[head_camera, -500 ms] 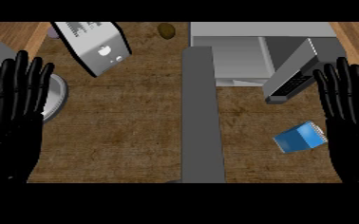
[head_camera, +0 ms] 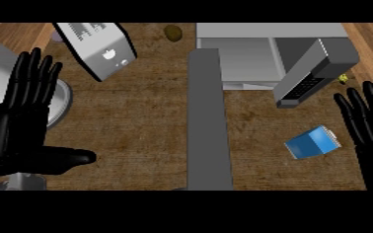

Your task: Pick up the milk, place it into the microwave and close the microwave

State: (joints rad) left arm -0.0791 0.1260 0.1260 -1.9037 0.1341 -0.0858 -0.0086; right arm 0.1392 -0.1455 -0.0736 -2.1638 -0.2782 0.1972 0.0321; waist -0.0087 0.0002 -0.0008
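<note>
On wood-grain counter (head_camera: 146, 123) lies boxy blue milk (head_camera: 312, 142) — probably tipped; both hands' fingers spread wide.

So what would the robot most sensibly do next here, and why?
Probably bring the right hand down and left onto the blue milk carton to grasp it. The carton lies untouched on the counter beside that open hand, and the microwave door already stands open.

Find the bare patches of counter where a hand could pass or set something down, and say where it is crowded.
Free: the wood between the left hand and the grey strip, below the toaster; also left of the milk carton, below the microwave. Crowded: between the grey block with the black panel, carton and right hand.
</note>
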